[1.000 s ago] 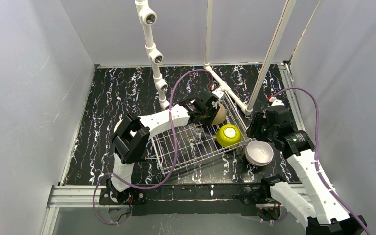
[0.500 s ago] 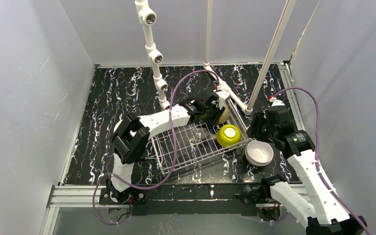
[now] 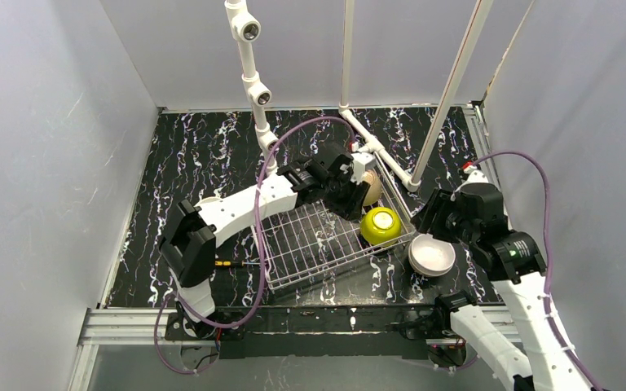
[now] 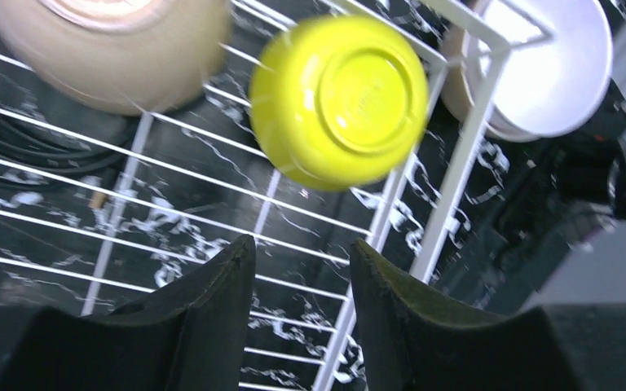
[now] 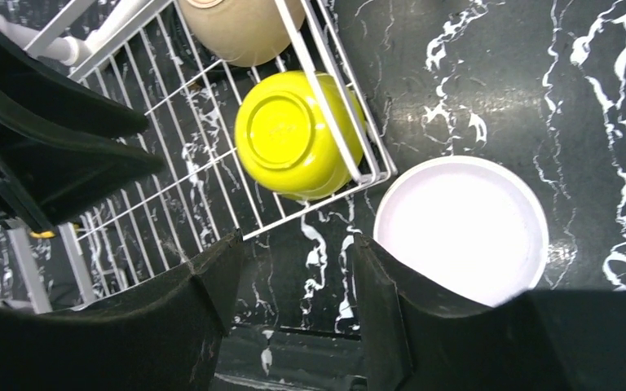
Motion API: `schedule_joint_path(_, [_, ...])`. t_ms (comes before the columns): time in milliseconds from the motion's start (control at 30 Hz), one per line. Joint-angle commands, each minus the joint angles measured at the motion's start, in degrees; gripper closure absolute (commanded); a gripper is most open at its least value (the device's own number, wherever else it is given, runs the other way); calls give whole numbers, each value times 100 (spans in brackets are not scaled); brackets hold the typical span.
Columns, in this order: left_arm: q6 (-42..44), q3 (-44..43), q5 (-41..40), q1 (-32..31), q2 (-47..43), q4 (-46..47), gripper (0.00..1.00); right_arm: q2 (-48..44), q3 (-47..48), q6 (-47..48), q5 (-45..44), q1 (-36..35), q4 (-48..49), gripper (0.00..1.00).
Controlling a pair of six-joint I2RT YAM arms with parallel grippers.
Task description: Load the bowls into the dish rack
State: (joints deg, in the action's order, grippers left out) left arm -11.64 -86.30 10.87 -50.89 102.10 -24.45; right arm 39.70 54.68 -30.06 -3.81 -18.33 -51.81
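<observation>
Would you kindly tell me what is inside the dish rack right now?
The dish rack holds two bowls at its right end: a yellow-green bowl, base showing, and a tan bowl beyond it. The left claw hides part of the tan bowl from above.

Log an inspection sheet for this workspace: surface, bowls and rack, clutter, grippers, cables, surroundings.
surface: black marbled table with white streaks.
job's things: dish rack holds a tan bowl in its far right corner and a yellow-green bowl, base up, next to it; white bowl sits upright on the table just outside the rack's right edge.
clutter: small yellow-tipped object left of the rack, too small to identify.
grippers: left gripper open, empty, over the rack; right gripper open, empty, over the table beside the white bowl.
cables: purple cable arcs over the rack's left side; second purple cable arcs at far right.
surroundings: white pipe frame; grey walls.
</observation>
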Motion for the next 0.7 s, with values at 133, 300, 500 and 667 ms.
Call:
schedule_joint_path(133, [-313, 403, 529, -579, -159, -313, 54, -428, -121, -492, 554, 22, -49, 39])
schedule_joint_path(300, [-730, 530, -83, -667, 7, 95, 62, -506, -238, -553, 599, 24, -123, 39])
schedule_joint_path(500, [-988, 484, -256, -675, 247, 411, 66, -695, -312, -773, 654, 22, -153, 39])
schedule_joint_path(667, [-1109, 337, -132, -672, 481, 509, 68, -746, -314, -840, 711, 23, -180, 40])
